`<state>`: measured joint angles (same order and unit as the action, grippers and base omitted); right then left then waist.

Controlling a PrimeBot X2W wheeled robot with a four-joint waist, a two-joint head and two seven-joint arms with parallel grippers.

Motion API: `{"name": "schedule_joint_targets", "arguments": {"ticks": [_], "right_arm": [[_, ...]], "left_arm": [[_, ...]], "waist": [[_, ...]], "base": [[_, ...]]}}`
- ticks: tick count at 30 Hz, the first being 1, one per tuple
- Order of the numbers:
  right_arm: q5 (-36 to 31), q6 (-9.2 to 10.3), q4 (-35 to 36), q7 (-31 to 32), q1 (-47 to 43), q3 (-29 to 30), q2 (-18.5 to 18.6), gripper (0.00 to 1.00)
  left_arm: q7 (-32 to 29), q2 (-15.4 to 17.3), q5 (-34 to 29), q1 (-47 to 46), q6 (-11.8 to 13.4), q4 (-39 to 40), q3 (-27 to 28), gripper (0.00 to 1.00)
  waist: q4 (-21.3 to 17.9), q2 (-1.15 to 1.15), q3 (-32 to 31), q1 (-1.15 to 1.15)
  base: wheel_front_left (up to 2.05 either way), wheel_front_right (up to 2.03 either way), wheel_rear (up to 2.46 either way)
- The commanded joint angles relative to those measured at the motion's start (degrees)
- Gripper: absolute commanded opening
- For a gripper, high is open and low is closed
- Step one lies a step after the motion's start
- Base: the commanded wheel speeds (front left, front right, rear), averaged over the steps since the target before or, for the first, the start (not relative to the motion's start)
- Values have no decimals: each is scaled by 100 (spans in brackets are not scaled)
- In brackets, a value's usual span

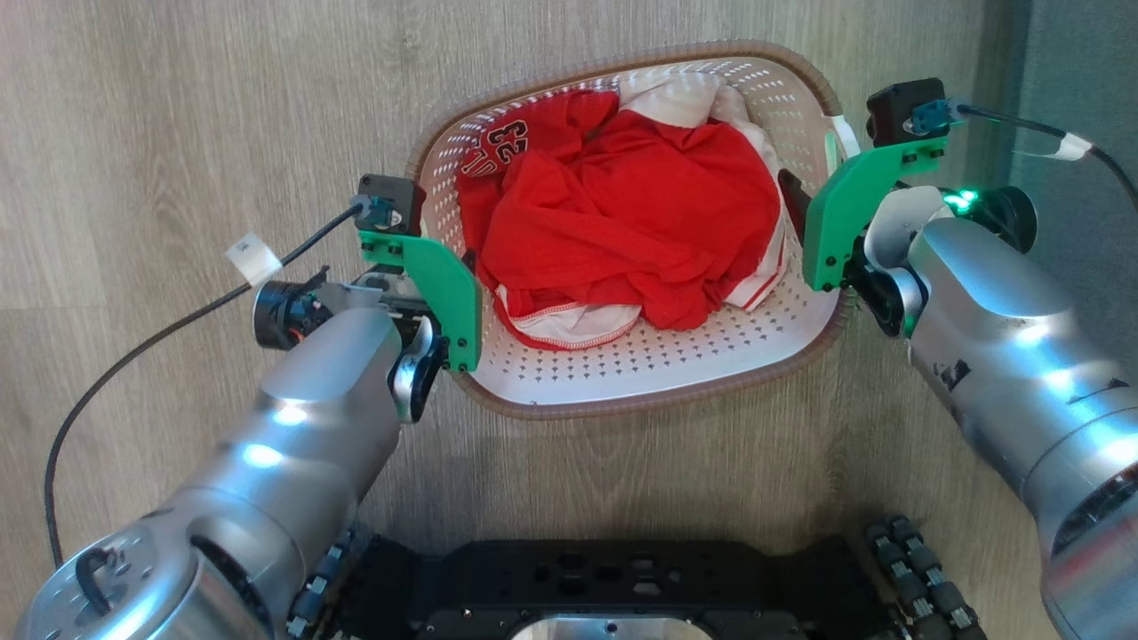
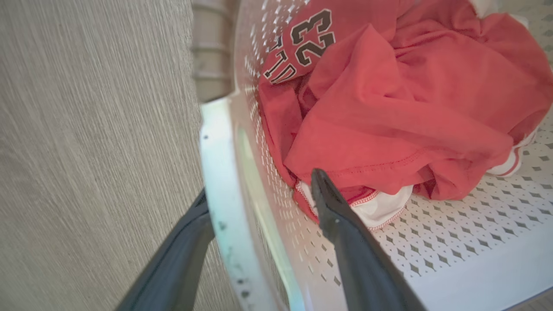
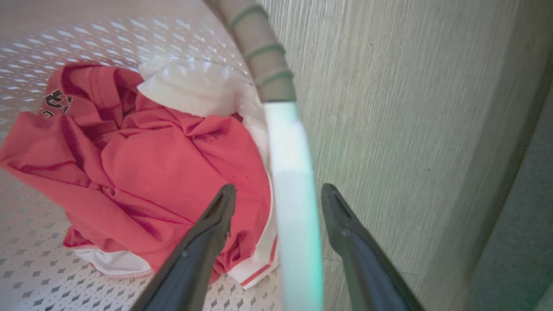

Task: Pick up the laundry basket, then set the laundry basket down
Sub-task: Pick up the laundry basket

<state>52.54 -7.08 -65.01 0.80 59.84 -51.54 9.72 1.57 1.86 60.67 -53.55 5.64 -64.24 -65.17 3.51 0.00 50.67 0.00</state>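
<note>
I saw the rounded cream-white perforated plastic laundry basket (image 1: 676,364) dotted with rows of diamond holes, its woven-look rim (image 1: 640,411) brown. The crumpled red cloth jersey (image 1: 622,213) bore a black, white-edged "23" at 10 o'clock; the white, red-trimmed garment (image 1: 569,324) lay at 6. The plank floor (image 1: 178,133) was pale grey wood-grain; the flat wrist plates (image 1: 444,293) were green.

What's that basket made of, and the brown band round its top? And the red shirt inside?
Basket: seems moulded plastic, smooth cream-white, with regular punched holes.
Brown band: likely plastic too, ribbed to look woven.
Red shirt: soft, matte fabric, creased, with stitched hems.
</note>
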Motion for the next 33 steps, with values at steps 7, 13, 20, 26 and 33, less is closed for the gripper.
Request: {"name": "schedule_joint_targets", "arguments": {"ticks": [7, 13, 20, 26, 33], "right_arm": [[123, -41, -43, -212, -170, -219, 40, 100], [202, -41, -111, -264, -108, -339, 58, 74], [253, -41, -170, -304, -95, -486, 80, 0], [370, -41, -197, -293, -97, -578, 78, 0], [612, -41, -183, -68, -207, -663, 23, 0]], "left_arm": [[-1, 102, 190, -70, 88, 62, -238, 100], [11, 102, 355, -149, 101, 127, -393, 88], [62, 102, 540, -196, 122, 170, -497, 0], [58, 102, 606, -240, 109, 143, -617, 0], [-147, 102, 412, -247, -71, 71, -749, 0]], "waist": [[40, 0, 68, 0], [95, 0, 136, 0], [130, 0, 138, 0], [125, 0, 80, 0], [56, 0, -151, 0]], "base": [[0, 0, 0], [0, 0, 0], [0, 0, 0], [0, 0, 0], [0, 0, 0]]}}
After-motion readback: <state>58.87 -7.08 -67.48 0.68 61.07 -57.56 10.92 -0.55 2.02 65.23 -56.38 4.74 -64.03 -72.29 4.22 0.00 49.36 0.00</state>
